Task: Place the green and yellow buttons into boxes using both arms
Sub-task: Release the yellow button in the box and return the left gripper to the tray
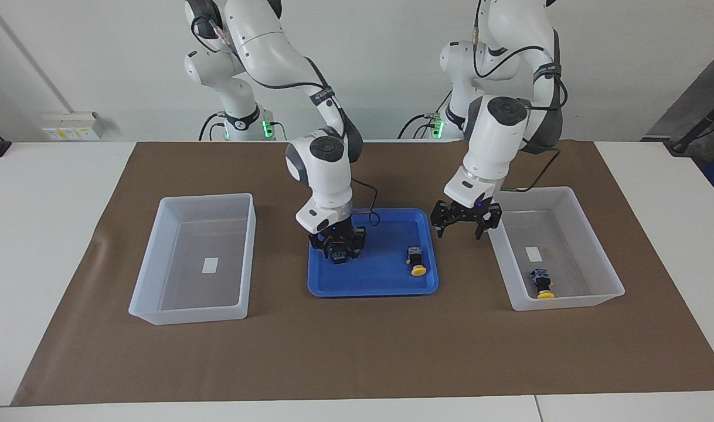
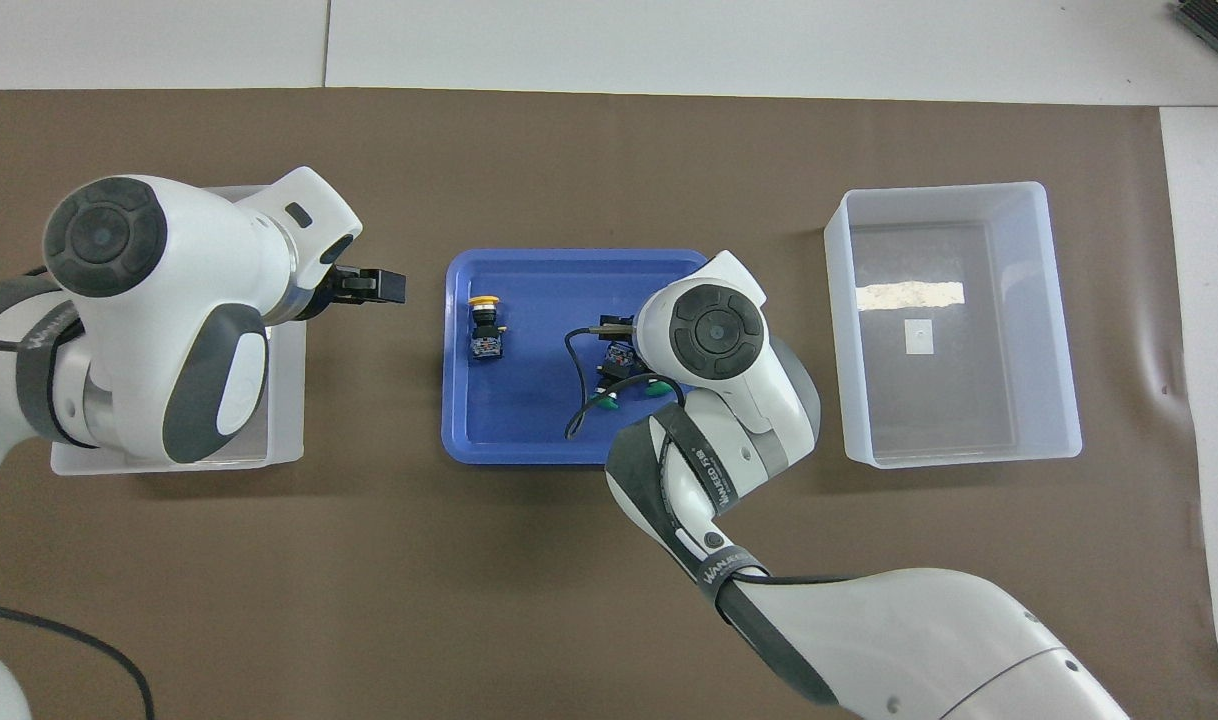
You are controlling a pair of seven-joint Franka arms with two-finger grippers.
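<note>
Two green buttons (image 2: 614, 385) under right hand (image 1: 337, 253), grip unclear | left hand (image 1: 466, 225) spread beside box (image 1: 591, 299)

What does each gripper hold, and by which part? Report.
Left gripper: open, nothing. Right gripper: down around a button's body in the tray; grip cannot be told.

Two white jointed arms, glossy rounded shells, dark grey joint caps and side panels. Left arm (image 1: 497, 140); right arm (image 1: 325, 170). Silver wrist rings. Black two-finger grippers: left gripper (image 1: 466, 225), right gripper (image 1: 337, 249). Black cables along links, strapped by black bands with white lettering. Green lights at bases.
</note>
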